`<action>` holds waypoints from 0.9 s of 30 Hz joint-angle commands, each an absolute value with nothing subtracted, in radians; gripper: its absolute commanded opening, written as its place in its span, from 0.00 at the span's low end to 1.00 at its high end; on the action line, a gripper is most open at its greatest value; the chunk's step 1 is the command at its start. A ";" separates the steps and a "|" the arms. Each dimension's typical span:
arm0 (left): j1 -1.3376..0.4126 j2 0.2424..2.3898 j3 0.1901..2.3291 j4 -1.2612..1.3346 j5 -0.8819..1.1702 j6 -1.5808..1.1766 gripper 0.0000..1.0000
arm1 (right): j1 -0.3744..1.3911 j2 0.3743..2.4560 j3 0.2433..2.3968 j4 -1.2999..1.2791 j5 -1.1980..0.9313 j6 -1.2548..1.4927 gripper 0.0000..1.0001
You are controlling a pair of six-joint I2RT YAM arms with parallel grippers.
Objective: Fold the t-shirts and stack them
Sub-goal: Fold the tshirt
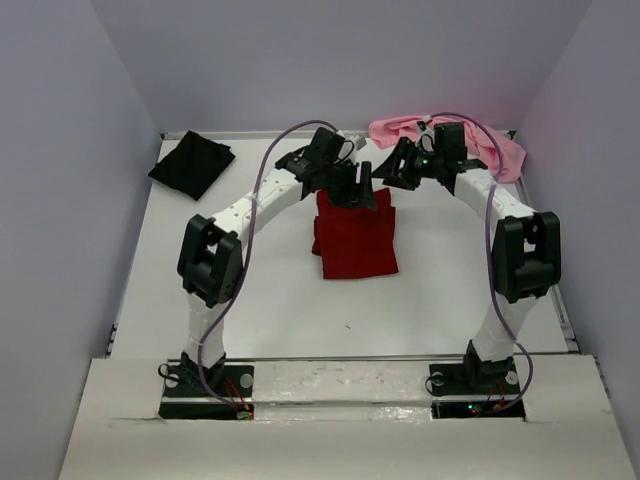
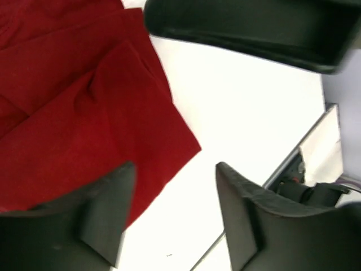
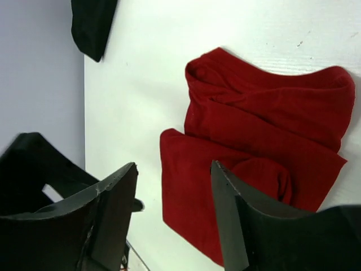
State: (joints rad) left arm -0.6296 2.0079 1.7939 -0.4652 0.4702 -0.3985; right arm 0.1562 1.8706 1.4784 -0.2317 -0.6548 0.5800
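Note:
The dark red t-shirt (image 1: 354,240) lies folded in a rough rectangle mid-table. A folded black t-shirt (image 1: 192,163) rests at the back left, and the light pink t-shirt (image 1: 480,143) is bunched at the back right. My left gripper (image 1: 354,190) hovers over the red shirt's far edge. In the left wrist view the left gripper (image 2: 176,166) is open and empty above a corner of the red shirt (image 2: 84,118). My right gripper (image 1: 402,166) hangs just right of that edge. In its own view the right gripper (image 3: 174,164) is open and empty over the red shirt (image 3: 265,130).
The table (image 1: 280,300) is white and walled by pale panels at the back and both sides. The black t-shirt (image 3: 93,22) also shows in the right wrist view. Both arms arch inward and their heads stand close together above the red shirt's far edge.

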 commanded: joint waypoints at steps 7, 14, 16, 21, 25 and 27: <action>-0.454 1.867 1.593 -0.330 0.619 -0.437 0.89 | 0.103 1.885 1.462 -0.273 -0.771 0.516 0.68; -0.351 1.845 1.407 -0.229 0.658 -0.440 0.92 | 0.103 1.914 1.411 -0.278 -0.769 0.476 0.68; -0.342 1.865 1.390 -0.224 0.657 -0.430 0.92 | 0.103 1.927 1.391 -0.276 -0.765 0.471 0.68; -0.341 1.901 1.378 -0.199 0.664 -0.423 0.92 | 0.103 1.942 1.355 -0.276 -0.752 0.456 0.68; -0.341 1.919 1.379 -0.184 0.667 -0.420 0.92 | 0.094 1.936 1.319 -0.276 -0.741 0.443 0.67; -0.341 1.933 1.381 -0.184 0.663 -0.414 0.92 | 0.094 1.940 1.312 -0.275 -0.742 0.443 0.67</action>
